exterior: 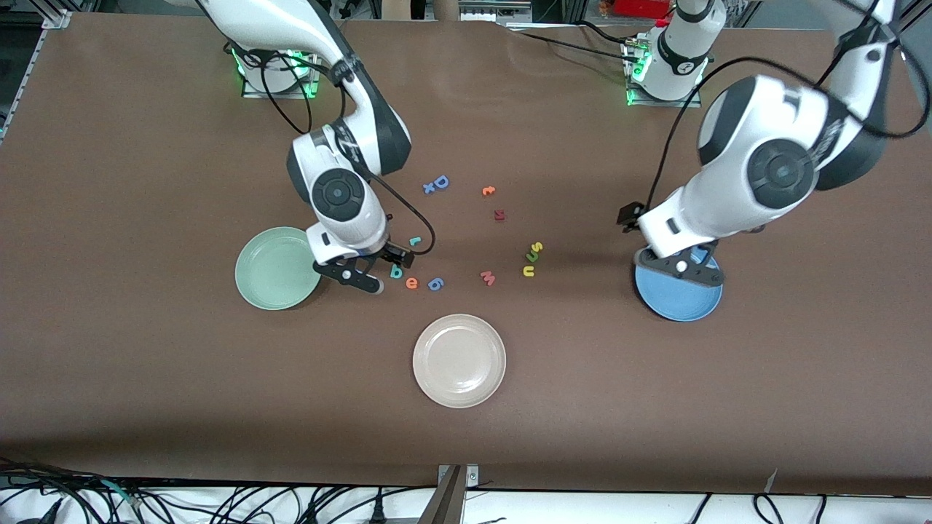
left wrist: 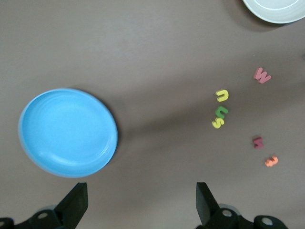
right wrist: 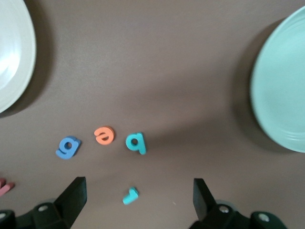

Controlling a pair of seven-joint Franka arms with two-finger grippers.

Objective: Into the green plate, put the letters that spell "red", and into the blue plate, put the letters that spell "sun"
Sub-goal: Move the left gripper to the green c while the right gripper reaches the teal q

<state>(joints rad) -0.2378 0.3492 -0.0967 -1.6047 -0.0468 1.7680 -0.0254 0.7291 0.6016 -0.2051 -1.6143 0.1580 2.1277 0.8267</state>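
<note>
The teal r (right wrist: 130,195) lies on the table below the gap of my open right gripper (right wrist: 138,187), which hangs beside the green plate (exterior: 279,268). Close by lie the teal d (right wrist: 136,142) and the orange e (right wrist: 104,135). The yellow s (exterior: 537,247), olive n (exterior: 532,257) and yellow u (exterior: 528,271) lie in a short row mid-table. My left gripper (exterior: 684,268) hangs open and empty over the edge of the blue plate (exterior: 677,300). Both plates hold nothing.
A beige-white plate (exterior: 459,360) sits nearer the front camera. A blue 6-like letter (exterior: 435,283) lies beside the e, and a pink m (exterior: 488,277) near the u. Farther back lie a blue D (exterior: 440,182), an orange letter (exterior: 488,191) and a dark red letter (exterior: 499,215).
</note>
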